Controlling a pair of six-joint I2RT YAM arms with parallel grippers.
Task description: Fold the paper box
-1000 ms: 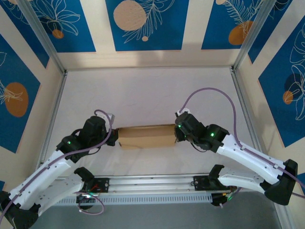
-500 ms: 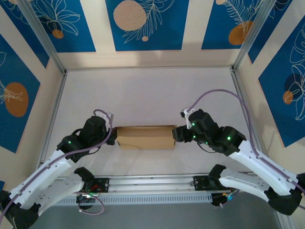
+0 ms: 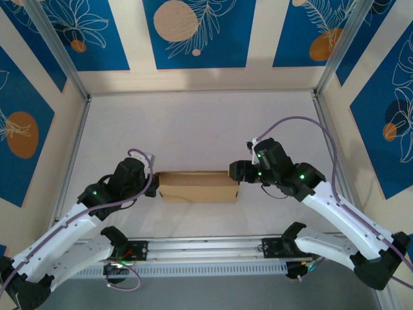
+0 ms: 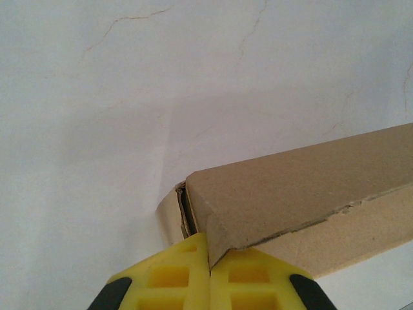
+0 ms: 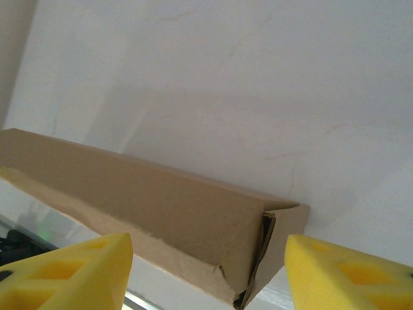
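The paper box (image 3: 197,186) is a brown cardboard, folded into a long shallow shape, lying across the white table between the two arms. My left gripper (image 3: 153,184) is shut on its left end. In the left wrist view the yellow fingers (image 4: 174,278) pinch a corner of the box (image 4: 303,187), with the jaws (image 4: 210,258) pressed together. My right gripper (image 3: 237,173) stands open at the box's right end. In the right wrist view the box's end (image 5: 148,206), with a gaping side flap, sits between the spread fingertips (image 5: 348,271) without touching them.
A metal rail (image 3: 206,248) runs along the near edge between the arm bases. Frame posts (image 3: 71,71) and patterned walls close in the white table (image 3: 200,129) on the left, right and far sides. A purple cable (image 3: 297,123) loops above the right arm.
My right gripper has opened, let go of the box's right end and shifted slightly towards the far side. The left gripper keeps its grip and has not moved.
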